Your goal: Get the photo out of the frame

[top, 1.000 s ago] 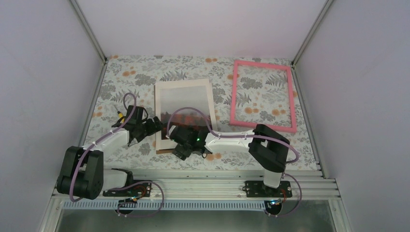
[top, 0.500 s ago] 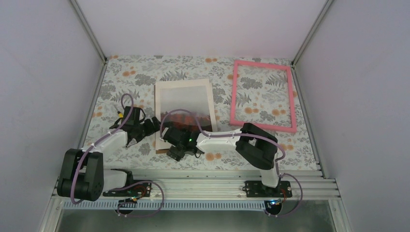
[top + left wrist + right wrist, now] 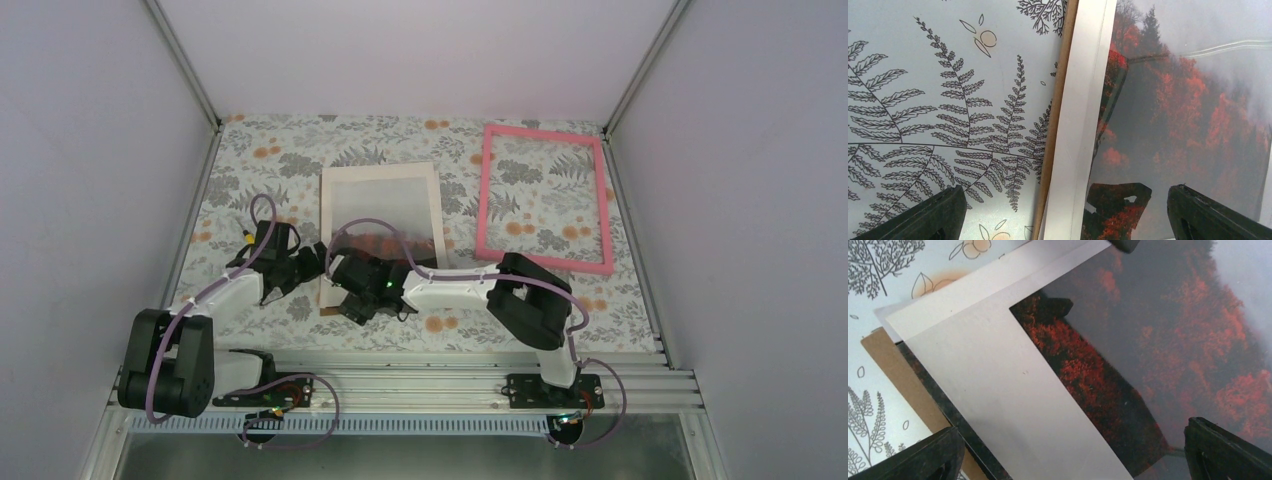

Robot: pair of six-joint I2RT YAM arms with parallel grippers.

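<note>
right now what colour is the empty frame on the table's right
The frame is pink, clearest in the top external view.

**Patterned table, two flat things on it**

The table (image 3: 493,349) fills the middle of the top view, covered in a pale cloth printed with grey ferns and orange blossoms. A pink frame (image 3: 481,195) lies flat at the upper right, the pattern showing through its opening. Well apart from it, at the centre, a brown backing board (image 3: 1057,95) lies flat on the cloth, only its edge showing beside the cream mat (image 3: 380,172) stacked on it
</note>
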